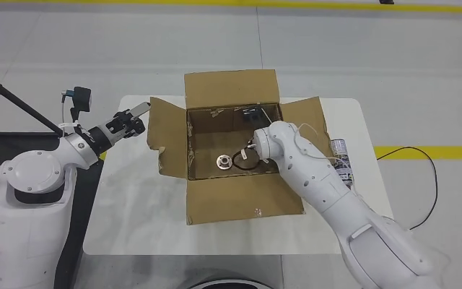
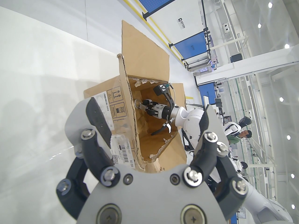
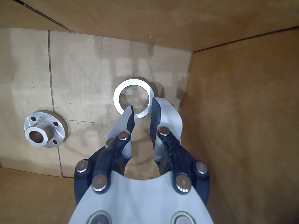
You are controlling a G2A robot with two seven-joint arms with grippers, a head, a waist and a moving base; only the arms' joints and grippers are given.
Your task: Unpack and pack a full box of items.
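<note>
An open cardboard box (image 1: 242, 199) stands mid-table with its flaps spread. My right gripper (image 3: 142, 108) is down inside it, closing on the wall of a silver metal ring (image 3: 123, 89), one finger inside the ring and one outside. The ring rests on the box floor. A silver flanged hub (image 3: 44, 129) lies on the floor beside it, also seen as the hub (image 1: 225, 160) from above. My left gripper (image 1: 141, 112) is open and holds nothing, outside the box by its left flap (image 2: 127, 108).
A printed can (image 1: 341, 155) lies on the white table (image 1: 137, 217) just right of the box. Box walls close in around the right gripper. The table is bare to the left and in front of the box.
</note>
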